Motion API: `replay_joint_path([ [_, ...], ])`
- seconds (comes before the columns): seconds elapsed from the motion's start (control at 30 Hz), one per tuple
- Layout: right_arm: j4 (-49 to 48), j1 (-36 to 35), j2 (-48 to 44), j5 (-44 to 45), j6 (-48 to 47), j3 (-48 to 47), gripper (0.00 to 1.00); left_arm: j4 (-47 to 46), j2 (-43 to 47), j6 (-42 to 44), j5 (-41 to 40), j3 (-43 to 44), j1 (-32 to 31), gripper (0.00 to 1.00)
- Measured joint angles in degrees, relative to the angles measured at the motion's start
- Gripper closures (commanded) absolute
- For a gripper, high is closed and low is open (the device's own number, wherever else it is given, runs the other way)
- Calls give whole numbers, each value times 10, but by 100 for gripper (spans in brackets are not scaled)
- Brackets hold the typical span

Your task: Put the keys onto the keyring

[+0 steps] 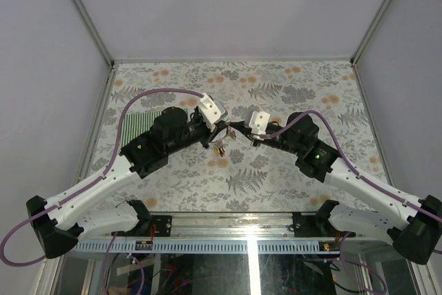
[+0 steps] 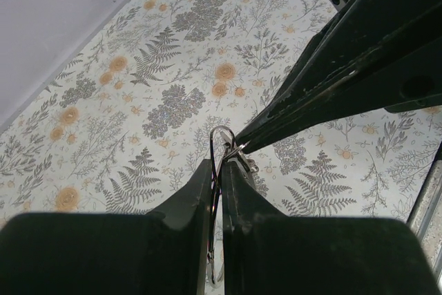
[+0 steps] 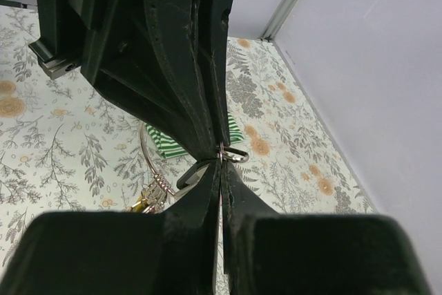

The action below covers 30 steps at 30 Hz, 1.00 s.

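Left gripper (image 2: 221,165) fills my near view, fingers pinched tight on the keyring (image 2: 219,133), the wire loop edge-on between them. Right gripper (image 2: 239,147) comes in from 2 o'clock, tips touching the top of the loop. In its own view the right fingers (image 3: 207,191) are closed on a thin silver piece (image 3: 222,205), key or not I cannot tell. Keys (image 1: 219,148) dangle at 6 o'clock below the meeting tips, over the floral table (image 1: 276,170); striped cloth (image 1: 138,126) at 9 o'clock

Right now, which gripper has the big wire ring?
The left gripper: the keyring runs between its shut jaws. The right gripper only pinches a small loop beside it.
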<state>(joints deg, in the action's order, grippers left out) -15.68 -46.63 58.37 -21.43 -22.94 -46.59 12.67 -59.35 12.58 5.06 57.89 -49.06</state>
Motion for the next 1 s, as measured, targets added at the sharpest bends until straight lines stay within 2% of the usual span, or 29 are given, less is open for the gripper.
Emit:
replay_joint_path([
  [1.0, 6, -6, 0, 45, 2, -5, 100, -1, 0, 7, -2, 0, 1, 100],
])
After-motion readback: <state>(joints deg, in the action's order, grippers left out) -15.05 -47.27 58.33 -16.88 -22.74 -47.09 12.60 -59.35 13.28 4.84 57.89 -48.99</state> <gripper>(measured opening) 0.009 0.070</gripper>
